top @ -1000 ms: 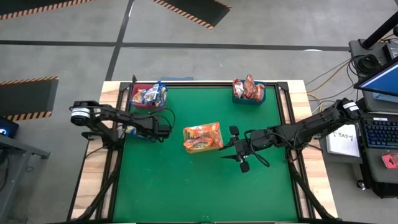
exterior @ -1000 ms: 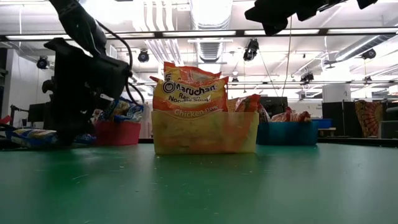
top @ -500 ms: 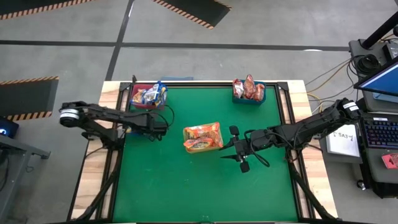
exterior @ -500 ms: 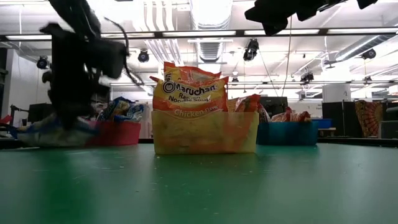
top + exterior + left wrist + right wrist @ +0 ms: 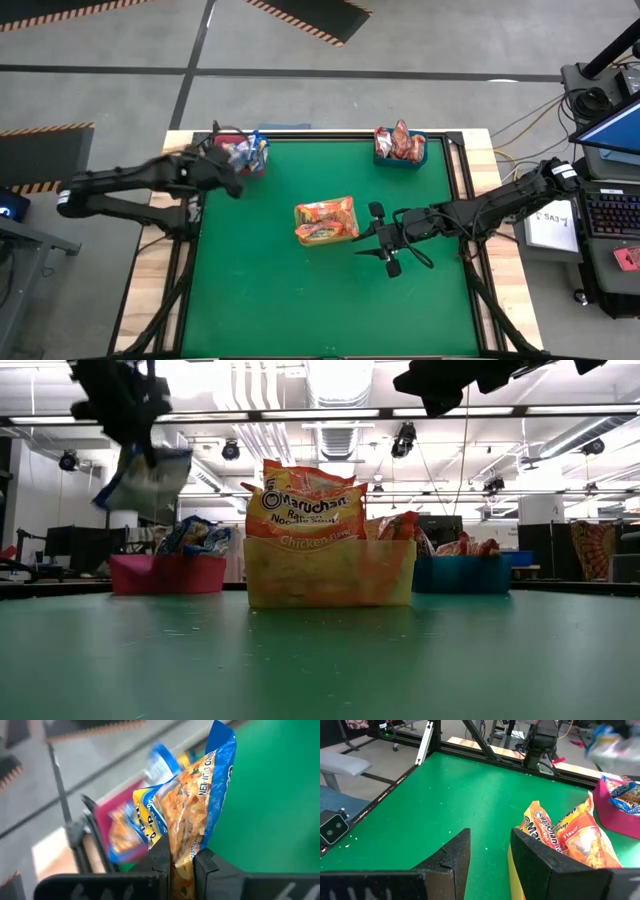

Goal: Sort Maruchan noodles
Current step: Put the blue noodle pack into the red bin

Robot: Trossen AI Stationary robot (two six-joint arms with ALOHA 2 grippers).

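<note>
Left pincer (image 5: 182, 865) is clamped on a blue packet (image 5: 195, 815) raised above the red bin (image 5: 232, 160); orange packets (image 5: 326, 220) stand mid-table (image 5: 300, 300) in a yellow bin (image 5: 330, 572); right pincer (image 5: 487, 852), fingers apart and empty, hovers just beside them.

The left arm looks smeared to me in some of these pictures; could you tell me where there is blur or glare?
High view: the left gripper and its arm are motion-blurred by the red bin. Low view: the blue packet it carries is smeared, and bright ceiling lights wash out the top. Left wrist view: the packet is sharp, the background streaked. Right wrist view: the right gripper is crisp; the far blue packet is blurred.
</note>
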